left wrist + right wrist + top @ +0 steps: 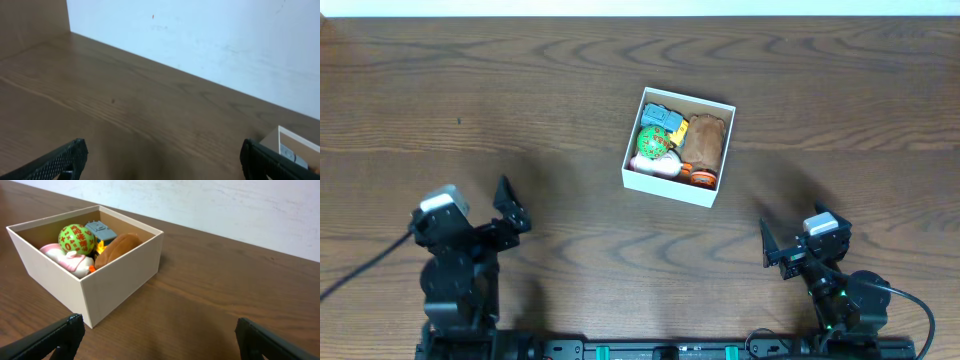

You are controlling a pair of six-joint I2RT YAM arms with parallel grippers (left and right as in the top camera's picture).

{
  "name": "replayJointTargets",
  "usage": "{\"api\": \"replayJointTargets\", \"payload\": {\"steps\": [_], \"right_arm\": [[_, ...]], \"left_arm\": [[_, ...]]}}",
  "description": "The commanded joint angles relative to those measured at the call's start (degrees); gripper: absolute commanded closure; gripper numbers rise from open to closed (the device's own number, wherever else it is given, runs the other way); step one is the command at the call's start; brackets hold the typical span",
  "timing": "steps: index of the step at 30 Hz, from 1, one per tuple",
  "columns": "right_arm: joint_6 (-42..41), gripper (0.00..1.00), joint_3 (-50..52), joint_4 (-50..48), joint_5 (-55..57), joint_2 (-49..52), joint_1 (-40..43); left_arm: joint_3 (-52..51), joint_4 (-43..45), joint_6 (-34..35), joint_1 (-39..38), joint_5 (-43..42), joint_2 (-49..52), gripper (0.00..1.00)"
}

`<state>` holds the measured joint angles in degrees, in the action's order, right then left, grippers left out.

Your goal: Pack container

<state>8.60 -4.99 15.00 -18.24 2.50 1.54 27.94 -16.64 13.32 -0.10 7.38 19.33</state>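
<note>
The container (668, 186), a small square white-walled cardboard box, stands at the table's middle. It holds a green ball (651, 141), a blue-grey toy (661, 117), a brown plush (704, 140), a pink-white toy (656, 164) and an orange piece (700, 178). The right wrist view shows the container (120, 275) and these toys close ahead on the left. The left wrist view shows only the container's corner (292, 142) at the right edge. My left gripper (508, 210) (162, 160) is open and empty at the front left. My right gripper (767, 246) (157, 337) is open and empty at the front right.
Bare brown wood table (470, 90) all around the box. A white wall (200, 35) rises behind the table's far edge. Both arm bases sit at the front edge.
</note>
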Motion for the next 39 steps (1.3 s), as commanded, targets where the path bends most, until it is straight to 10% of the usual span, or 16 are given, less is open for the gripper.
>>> {"api": "replayJointTargets", "payload": {"steps": [1, 39], "right_arm": [[0.04, 0.01, 0.22, -0.13, -0.39, -0.39, 0.31], [0.04, 0.01, 0.22, -0.13, -0.42, -0.39, 0.31]], "left_arm": [[-5.05, 2.43, -0.11, 0.2, -0.79, -4.59, 0.02], [-24.09, 4.09, -0.13, 0.2, -3.32, -18.51, 0.02]]}}
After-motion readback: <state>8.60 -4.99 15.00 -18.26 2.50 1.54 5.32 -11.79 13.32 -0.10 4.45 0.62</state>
